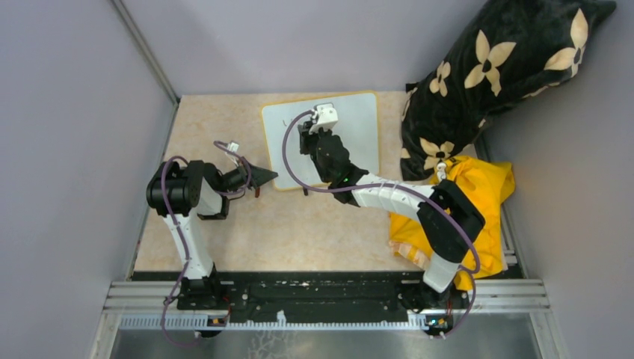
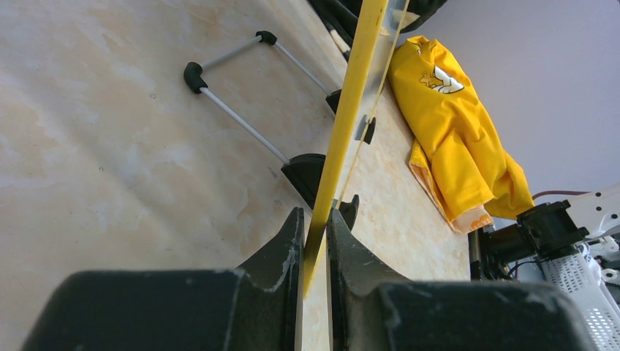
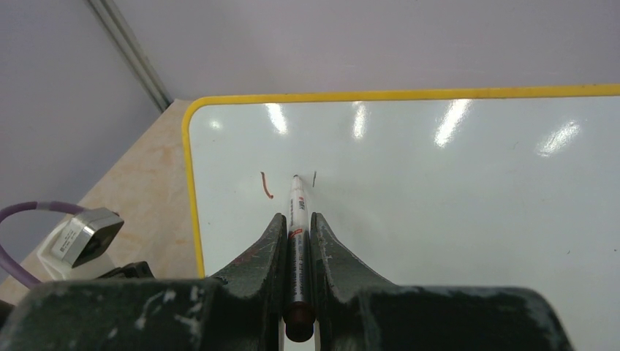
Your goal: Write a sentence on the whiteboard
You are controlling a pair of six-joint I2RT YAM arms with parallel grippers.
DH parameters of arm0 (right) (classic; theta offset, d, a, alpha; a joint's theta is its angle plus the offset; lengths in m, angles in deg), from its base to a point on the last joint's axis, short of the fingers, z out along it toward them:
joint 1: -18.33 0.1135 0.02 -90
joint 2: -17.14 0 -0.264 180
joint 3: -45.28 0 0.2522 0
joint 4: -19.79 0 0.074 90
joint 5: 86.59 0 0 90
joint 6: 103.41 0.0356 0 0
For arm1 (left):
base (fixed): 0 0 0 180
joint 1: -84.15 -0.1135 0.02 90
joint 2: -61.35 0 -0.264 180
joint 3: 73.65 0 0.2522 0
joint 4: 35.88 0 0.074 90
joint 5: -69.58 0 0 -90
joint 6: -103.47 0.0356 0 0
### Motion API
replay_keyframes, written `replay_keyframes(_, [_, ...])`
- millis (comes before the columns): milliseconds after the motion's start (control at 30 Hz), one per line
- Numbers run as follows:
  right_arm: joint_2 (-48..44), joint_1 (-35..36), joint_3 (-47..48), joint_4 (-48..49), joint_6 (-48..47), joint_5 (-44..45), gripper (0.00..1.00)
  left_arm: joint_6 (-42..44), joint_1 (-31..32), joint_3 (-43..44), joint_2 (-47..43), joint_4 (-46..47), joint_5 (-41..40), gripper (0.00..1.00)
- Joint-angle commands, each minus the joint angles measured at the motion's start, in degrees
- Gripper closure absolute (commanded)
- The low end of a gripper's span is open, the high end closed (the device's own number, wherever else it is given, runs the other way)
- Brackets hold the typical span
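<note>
The whiteboard stands propped up on the beige table, glossy white with a thin yellow frame. My left gripper is shut on its near left corner; in the left wrist view the yellow frame edge runs between the closed fingers. My right gripper hovers in front of the board's left part, shut on a marker whose tip meets the board. Of the sentence only one short reddish-brown stroke and a tiny dark mark show beside the tip. No words are legible.
A dark pillow with cream flowers leans in the far right corner. A yellow garment lies at the right edge, also in the left wrist view. The board's wire stand with black feet shows underneath. Grey walls enclose the table.
</note>
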Motion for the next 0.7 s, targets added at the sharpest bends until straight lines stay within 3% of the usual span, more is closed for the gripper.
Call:
replay_keyframes(0, [1.1, -0.2, 3.4, 0.4, 0.8, -1.3, 1.0, 0.0, 0.2, -0.8, 1.2, 6.2, -0.2, 1.0])
replay_keyframes(667, [0.3, 0.8, 0.0, -3.0, 3.1, -4.8, 1.0, -0.1, 0.1, -0.8, 1.2, 6.1, -0.3, 1.0])
